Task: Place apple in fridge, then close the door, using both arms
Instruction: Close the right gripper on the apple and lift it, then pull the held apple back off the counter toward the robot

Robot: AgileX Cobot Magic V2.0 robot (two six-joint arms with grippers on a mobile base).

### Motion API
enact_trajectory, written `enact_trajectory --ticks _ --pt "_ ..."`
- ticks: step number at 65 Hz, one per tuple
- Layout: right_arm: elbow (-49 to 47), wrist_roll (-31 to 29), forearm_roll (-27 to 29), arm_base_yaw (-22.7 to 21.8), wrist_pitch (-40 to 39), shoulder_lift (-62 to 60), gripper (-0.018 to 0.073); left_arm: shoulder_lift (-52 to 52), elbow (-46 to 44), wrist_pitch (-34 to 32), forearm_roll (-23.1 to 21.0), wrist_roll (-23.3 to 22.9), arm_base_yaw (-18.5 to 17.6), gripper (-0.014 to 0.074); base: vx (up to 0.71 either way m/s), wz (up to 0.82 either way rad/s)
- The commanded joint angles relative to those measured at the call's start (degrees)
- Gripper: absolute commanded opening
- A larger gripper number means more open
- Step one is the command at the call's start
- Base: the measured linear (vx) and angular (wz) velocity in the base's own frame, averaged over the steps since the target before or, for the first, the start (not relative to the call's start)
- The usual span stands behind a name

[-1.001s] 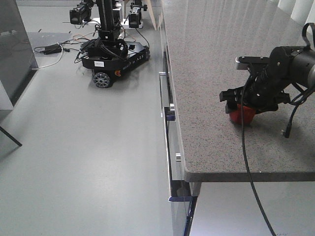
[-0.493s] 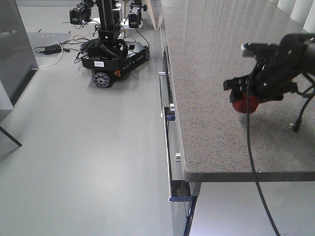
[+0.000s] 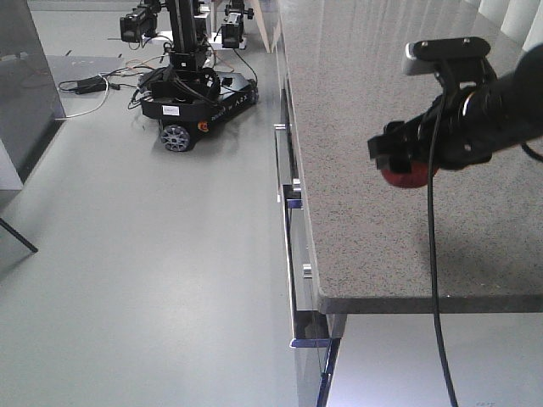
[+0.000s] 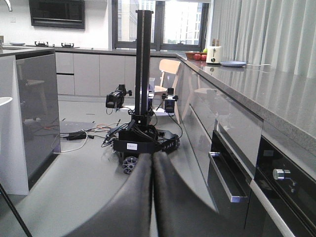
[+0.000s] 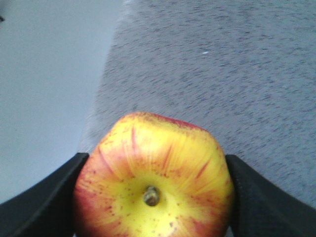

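Dark grey at the far left of the front view, a tall panel (image 3: 25,76) stands at the edge of the floor (image 3: 127,254). It may belong to the fridge, but too little of it shows to say, and no open door or white interior can be made out. Next along is a black wheeled base (image 3: 187,106) with cables trailing beside it. It carries a small white label (image 3: 172,108), which also shows in the left wrist view, but the print is too small to read in either. No other brand or writing is legible anywhere.

The left gripper (image 4: 151,159) has its two fingers pressed together with nothing between them. It points out over the floor toward that base, so this arm is probably idle, kept free for the door.

Further right, past the metal drawer handles (image 3: 284,195), runs the speckled grey stone worktop (image 3: 356,85). Above it the right gripper (image 3: 403,165) pinches the apple (image 3: 407,178), which appears to hang clear of the stone rather than rest on it. In the right wrist view the black fingers (image 5: 44,197) press the fruit's two flanks, stem dimple facing the camera. That is a grip across the widest part — likely chosen so the round skin cannot roll out during the carry.

The apple is thus in hand near the worktop's front edge, well apart from the panel at left. The whole trip to the fridge is not yet made, and the door is untouched.
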Motion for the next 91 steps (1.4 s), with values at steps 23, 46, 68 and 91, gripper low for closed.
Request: enact_trajectory --ticks 23,46,68,91 --pt "17.41 -0.26 -0.67 6.33 -8.37 -25.11 0.0318 -0.92 1.66 -4.22 -0.4 -0.04 -0.02 -0.0006 0.0 0.0" --pt "27.26 -0.52 -0.67 6.33 -5.31 -41.61 0.0318 -0.92 1.66 -4.22 -0.4 -0.04 -0.02 -0.0006 0.0 0.0" --pt "32.39 -0.52 -0.78 6.27 0.63 -52.44 0.0318 -0.92 1.66 -4.22 -0.4 -0.04 -0.02 -0.0006 0.0 0.0" --pt "32.39 -0.52 -1.58 6.27 2.21 -55.36 0.0318 -0.92 1.66 -4.22 -0.4 -0.04 -0.02 -0.0006 0.0 0.0"
